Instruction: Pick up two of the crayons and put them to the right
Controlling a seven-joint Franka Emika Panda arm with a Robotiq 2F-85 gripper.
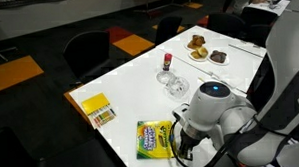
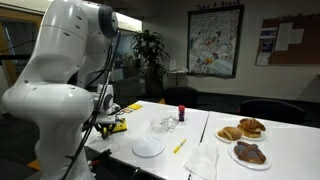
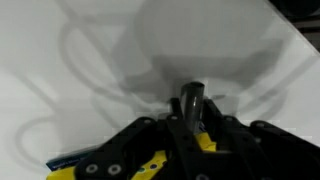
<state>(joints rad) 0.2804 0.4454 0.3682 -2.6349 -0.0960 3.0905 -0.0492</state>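
My gripper (image 1: 181, 142) hangs low at the right edge of the flat green-and-yellow marker box (image 1: 151, 138) near the table's front; it also shows in an exterior view (image 2: 108, 123). In the wrist view the jaws (image 3: 190, 115) are closed on a short dark stick (image 3: 190, 97), seemingly a marker, that pokes out between the fingertips. Yellow parts of the box (image 3: 208, 142) show under the fingers. A yellow marker (image 2: 180, 146) lies alone on the white table, apart from the gripper.
A yellow packet (image 1: 97, 110) lies near the table's corner. A glass bowl (image 1: 173, 85), a small red-capped bottle (image 1: 168, 62), a white disc (image 2: 148, 148), a napkin (image 2: 200, 160) and plates of pastries (image 2: 245, 129) stand further along. Chairs surround the table.
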